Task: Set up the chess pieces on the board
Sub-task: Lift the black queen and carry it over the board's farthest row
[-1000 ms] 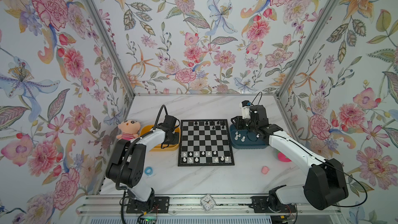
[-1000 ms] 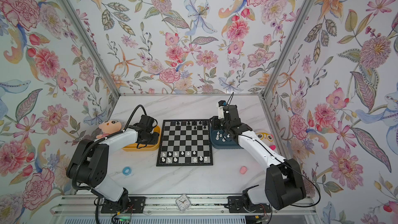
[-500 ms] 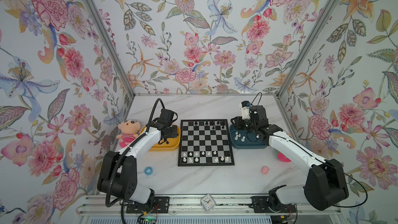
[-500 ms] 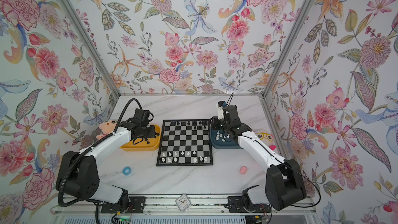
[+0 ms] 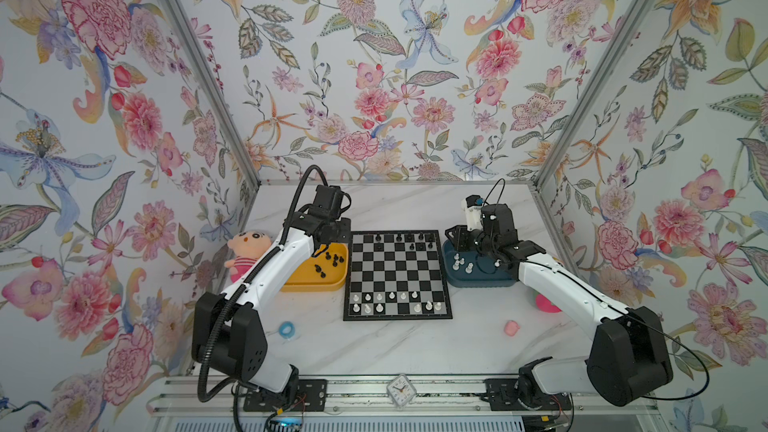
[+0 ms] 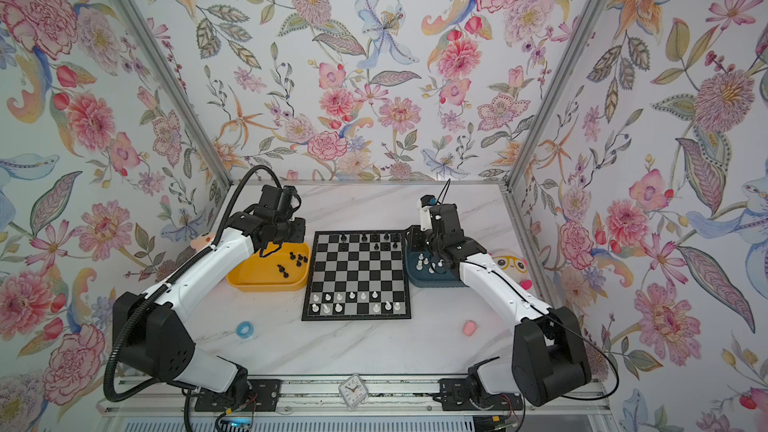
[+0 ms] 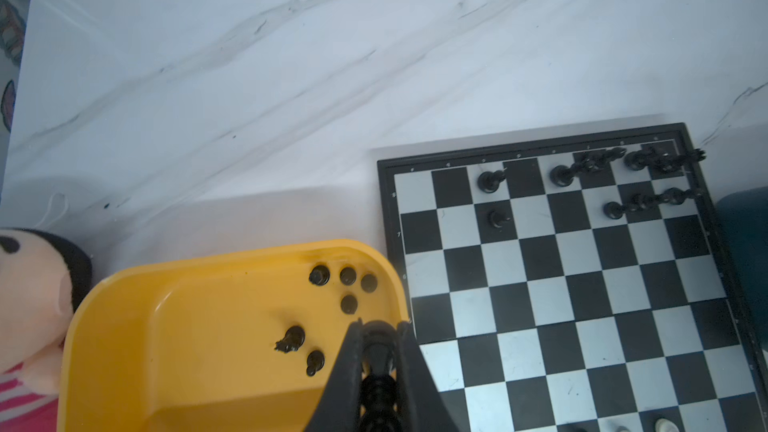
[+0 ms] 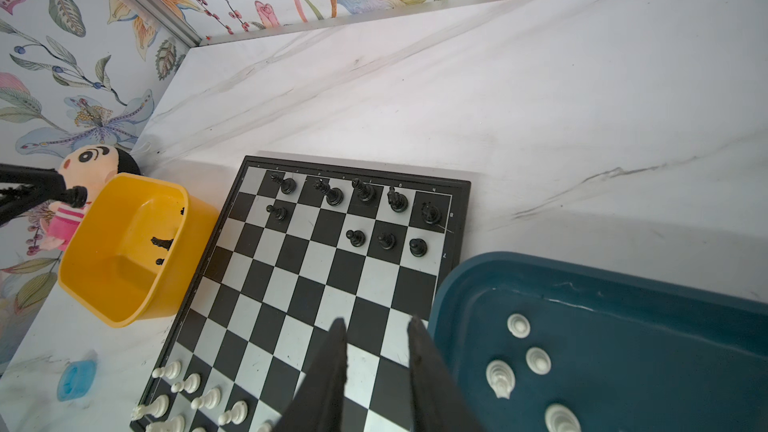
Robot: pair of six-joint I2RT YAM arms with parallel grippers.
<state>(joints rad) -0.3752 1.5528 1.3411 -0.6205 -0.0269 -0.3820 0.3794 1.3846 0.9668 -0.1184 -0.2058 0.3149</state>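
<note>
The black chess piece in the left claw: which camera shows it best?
The left wrist view: the black piece is close up, clamped in the left gripper over the yellow tray. The right wrist view shows it small and distant; in both top views it is too small to make out.
</note>
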